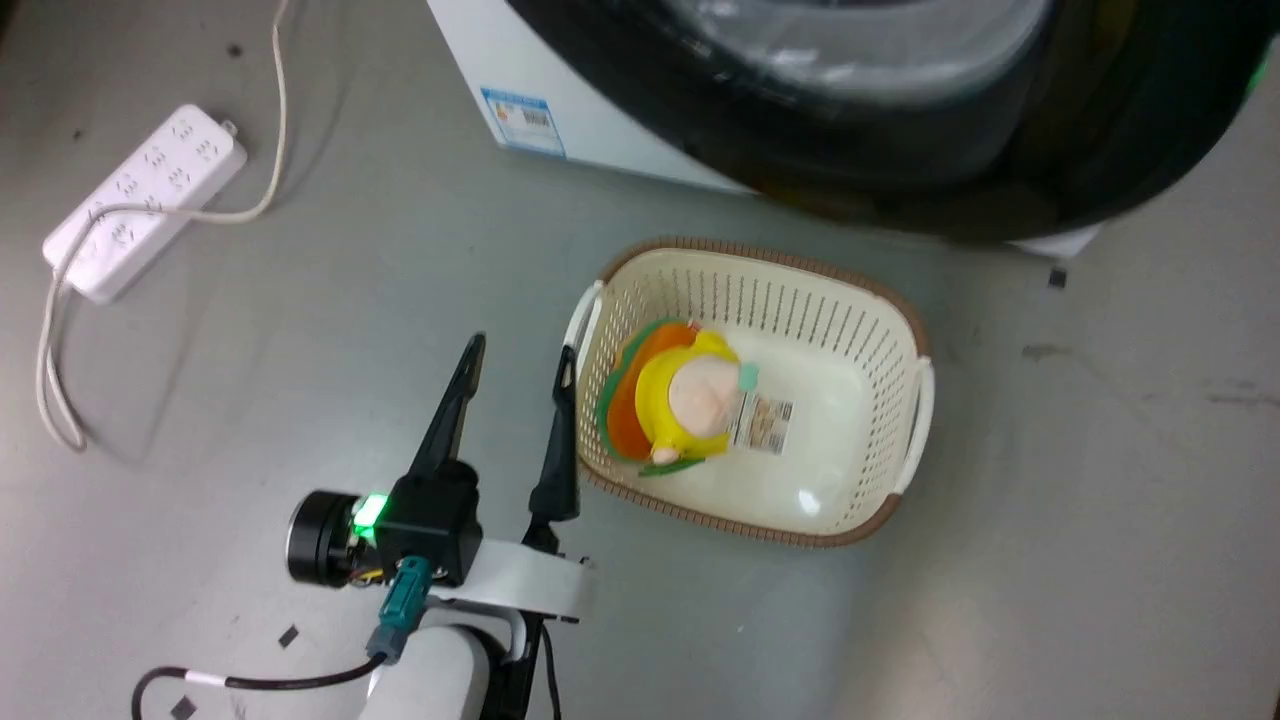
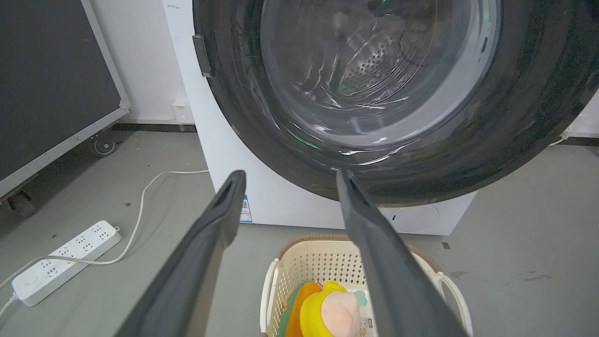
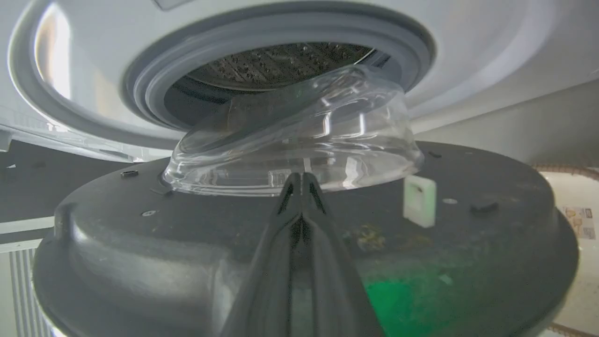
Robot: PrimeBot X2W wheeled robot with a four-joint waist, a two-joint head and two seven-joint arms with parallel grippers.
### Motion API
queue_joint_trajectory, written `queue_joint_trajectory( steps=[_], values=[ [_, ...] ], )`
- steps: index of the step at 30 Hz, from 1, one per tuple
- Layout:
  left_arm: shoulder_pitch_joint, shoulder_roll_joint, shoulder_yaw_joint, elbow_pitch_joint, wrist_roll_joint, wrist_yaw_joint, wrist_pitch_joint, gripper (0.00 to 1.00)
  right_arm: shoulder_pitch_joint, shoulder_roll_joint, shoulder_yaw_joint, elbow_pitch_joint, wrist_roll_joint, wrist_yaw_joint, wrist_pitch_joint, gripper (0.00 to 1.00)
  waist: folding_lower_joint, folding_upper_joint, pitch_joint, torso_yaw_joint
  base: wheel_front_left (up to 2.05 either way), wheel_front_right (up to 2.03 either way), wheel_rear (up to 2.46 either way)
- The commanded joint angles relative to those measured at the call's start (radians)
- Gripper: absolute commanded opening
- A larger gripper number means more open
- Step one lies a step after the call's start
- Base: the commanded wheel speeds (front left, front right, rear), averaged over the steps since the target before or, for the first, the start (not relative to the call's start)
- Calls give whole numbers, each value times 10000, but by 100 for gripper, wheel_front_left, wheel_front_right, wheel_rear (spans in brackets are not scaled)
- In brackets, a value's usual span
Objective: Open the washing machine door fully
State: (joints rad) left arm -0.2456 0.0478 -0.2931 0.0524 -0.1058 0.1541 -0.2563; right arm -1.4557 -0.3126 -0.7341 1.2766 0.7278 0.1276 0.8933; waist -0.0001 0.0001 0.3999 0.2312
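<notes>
The washing machine door (image 1: 900,190) stands ajar, and its glossy black ring (image 2: 514,117) hangs out over the floor. In the right wrist view I see the door's dark inner face (image 3: 187,234) with the clear glass bowl (image 3: 299,140) bulging toward the drum opening (image 3: 281,65). My right gripper (image 3: 297,177) is shut, fingers pressed together with nothing between them, tips at the base of the bowl behind the door. My left gripper (image 1: 522,350) hangs open and empty in front of the white washing machine (image 2: 224,150), below the door's lower rim (image 2: 290,175).
A cream basket (image 1: 905,330) holding a yellow and orange toy (image 1: 690,400) stands on the floor under the door, right of my left fingers. A white power strip (image 1: 150,200) with its cord lies to the left. A dark board on casters (image 2: 47,84) stands at the far left.
</notes>
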Motion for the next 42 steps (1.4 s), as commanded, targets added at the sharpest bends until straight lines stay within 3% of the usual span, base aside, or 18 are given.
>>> queue_joint_trajectory(
  steps=[1, 15, 22, 26, 33, 38, 39, 40, 42],
  values=[
    [226, 24, 95, 53, 62, -63, -55, 100, 379, 506, 91, 90, 4, 31, 278, 0, 1, -1, -557, -159, 0, 0, 0],
    [1471, 24, 414, 360, 237, -483, -55, 100, 3633, 2272, 686, -1264, 552, 31, 1905, 0, 1, -1, -2526, -383, 0, 0, 0],
    [1940, 24, 464, 420, 266, -652, -55, 100, 4934, 2614, 1376, -2096, 1551, 31, 3012, 0, 1, -1, -3032, -295, 0, 0, 0],
    [2082, 24, 468, 442, 226, -727, -55, 100, 5217, 2620, 2535, -1824, 3022, 31, 3224, 0, 1, -1, -3174, -191, 0, 0, 0],
    [2179, 24, 420, 492, 117, -748, -55, 100, 6165, 2622, 5900, -2410, 6022, 31, 3119, 0, 1, -1, -3250, -44, 0, 0, 0],
    [2185, 24, 424, 554, 58, -748, -55, 100, 7173, 2623, 8417, -3380, 8005, 31, 2191, 0, 1, -1, -3349, -61, 0, 0, 0],
    [2185, 24, 424, 554, 58, -748, -55, 100, 7173, 2623, 8417, -3380, 8005, 31, 2191, 0, 1, -1, -3349, -61, 0, 0, 0],
    [2281, 24, 515, 620, -10, -755, -55, 100, 7814, 2623, 9730, -4081, 9010, 31, 887, 0, 1, -1, -3582, -199, 0, 0, 0],
    [2296, 24, 557, 616, -24, -763, -55, 100, 7889, 2623, 9851, -4239, 9080, 31, 420, 0, 1, -1, -3655, -252, 0, 0, 0]
  ],
)
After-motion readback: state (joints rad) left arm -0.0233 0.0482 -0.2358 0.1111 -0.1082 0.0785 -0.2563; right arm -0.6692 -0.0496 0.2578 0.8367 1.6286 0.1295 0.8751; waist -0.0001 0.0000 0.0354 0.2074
